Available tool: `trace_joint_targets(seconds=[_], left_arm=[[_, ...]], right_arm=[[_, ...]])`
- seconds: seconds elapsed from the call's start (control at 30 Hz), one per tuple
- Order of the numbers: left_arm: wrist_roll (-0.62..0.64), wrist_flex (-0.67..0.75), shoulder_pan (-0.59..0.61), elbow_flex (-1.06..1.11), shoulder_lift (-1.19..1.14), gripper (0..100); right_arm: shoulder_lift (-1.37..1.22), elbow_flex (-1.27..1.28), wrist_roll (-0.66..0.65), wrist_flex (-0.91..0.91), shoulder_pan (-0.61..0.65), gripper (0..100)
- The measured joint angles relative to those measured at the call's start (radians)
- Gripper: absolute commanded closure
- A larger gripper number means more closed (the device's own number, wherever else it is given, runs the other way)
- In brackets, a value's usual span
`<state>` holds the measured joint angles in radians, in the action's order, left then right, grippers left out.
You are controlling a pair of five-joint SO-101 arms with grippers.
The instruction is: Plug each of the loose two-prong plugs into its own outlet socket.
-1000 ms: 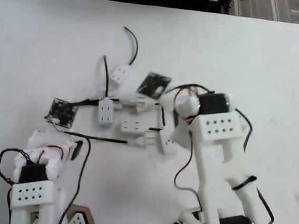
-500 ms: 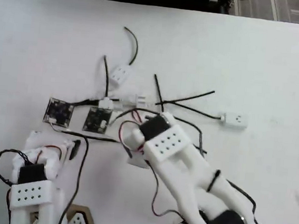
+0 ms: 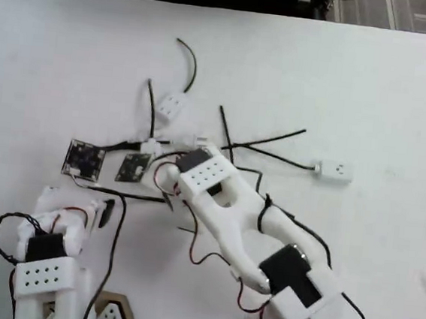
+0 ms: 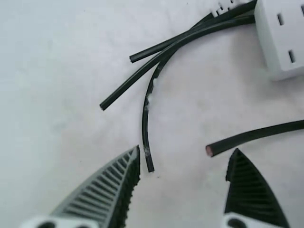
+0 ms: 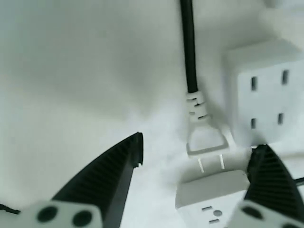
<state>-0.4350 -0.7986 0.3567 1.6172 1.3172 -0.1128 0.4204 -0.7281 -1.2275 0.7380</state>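
1. L gripper [image 4: 183,156], left of mid-table, spread wide over loose cables [image 4: 144,118]: closing here cd snag them.
2. R gripper [image 5: 199,145], mid-table, spread astride plug [image 5: 205,137]; prongs at socket [image 5: 213,194] edge. Skewed push cd shove the block off.
3. Outlet [image 3: 335,170] twd right edge: unanchored, may slide.

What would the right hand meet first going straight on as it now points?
Likely the two-prong plug, lying ahead of the open right hand; the outlet block at its prongs might touch first, depth being unclear.

A white two-prong plug [image 5: 206,142], black-corded, lies flat and unplugged. One white socket block [image 3: 335,170] lies at 3 o'clock, a second block [image 3: 171,106] at 11.
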Motion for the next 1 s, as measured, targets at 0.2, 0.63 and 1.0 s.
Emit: trace_joint_targets(seconds=[0.2, 0.63, 1.0], left_arm=[[0.0, 0.0, 0.0, 0.0, 0.0, 71], [0.0, 0.0, 0.0, 0.0, 0.0, 71], [0.0, 0.0, 0.0, 0.0, 0.0, 71]], right_arm=[[-0.08, -0.046, 0.0, 0.011, -0.002, 67.4], [-0.107, -0.072, -0.003, 0.021, -0.06, 98.0], [0.104, -0.057, -0.003, -0.138, -0.132, 88.6]])
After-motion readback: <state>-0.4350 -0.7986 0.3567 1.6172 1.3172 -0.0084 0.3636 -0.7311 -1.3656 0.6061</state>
